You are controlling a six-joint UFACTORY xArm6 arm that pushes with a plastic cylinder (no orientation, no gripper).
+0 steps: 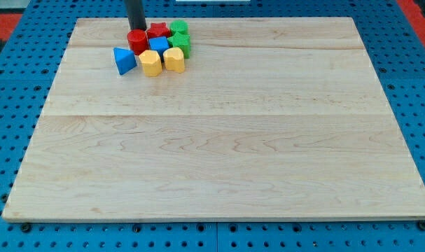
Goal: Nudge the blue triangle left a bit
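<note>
The blue triangle [124,60] lies on the wooden board [219,140] near the view's top left, at the left end of a tight cluster of blocks. My tip [136,29] comes down from the view's top and ends just behind the red cylinder [136,40], above and slightly right of the blue triangle. It does not touch the triangle. The rod's very end is partly hidden behind the red cylinder.
The cluster also holds a yellow hexagon [150,63], a yellow block [173,59], a blue cube [158,45], a red star [157,31], a green block [178,29] and a green star [179,43]. Blue pegboard [16,105] surrounds the board.
</note>
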